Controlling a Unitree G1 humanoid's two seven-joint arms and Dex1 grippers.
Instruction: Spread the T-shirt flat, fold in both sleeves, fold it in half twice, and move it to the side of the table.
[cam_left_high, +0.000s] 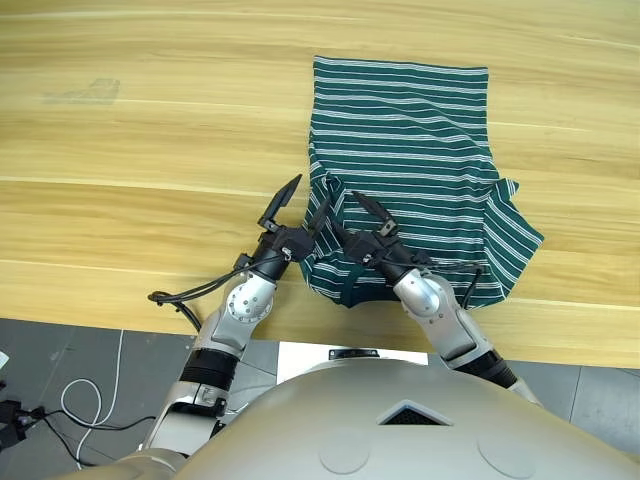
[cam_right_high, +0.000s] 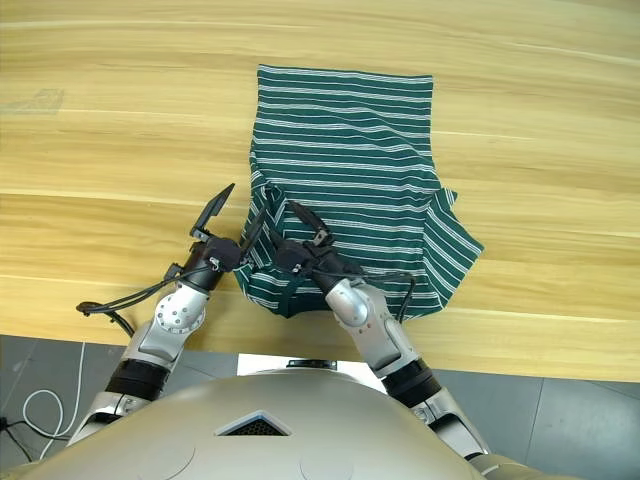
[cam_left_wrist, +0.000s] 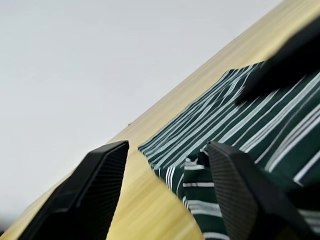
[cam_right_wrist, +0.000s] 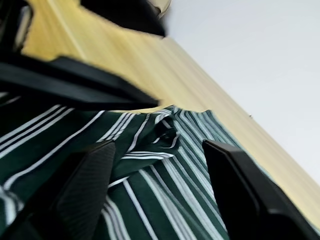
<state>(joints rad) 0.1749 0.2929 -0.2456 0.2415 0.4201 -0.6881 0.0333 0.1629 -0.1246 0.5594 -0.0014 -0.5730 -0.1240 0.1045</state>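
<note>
Left eye view: a green striped T-shirt (cam_left_high: 410, 140) lies on the wooden table (cam_left_high: 150, 150), close to the near edge. One sleeve (cam_left_high: 515, 240) sticks out on the right. The left gripper (cam_left_high: 312, 185) is spread wide, straddling the shirt's left edge. The right gripper (cam_left_high: 345, 212) hangs unclenched over bunched cloth. Both arms hide part of the shirt's near end, so its folds there are hard to make out.
</note>
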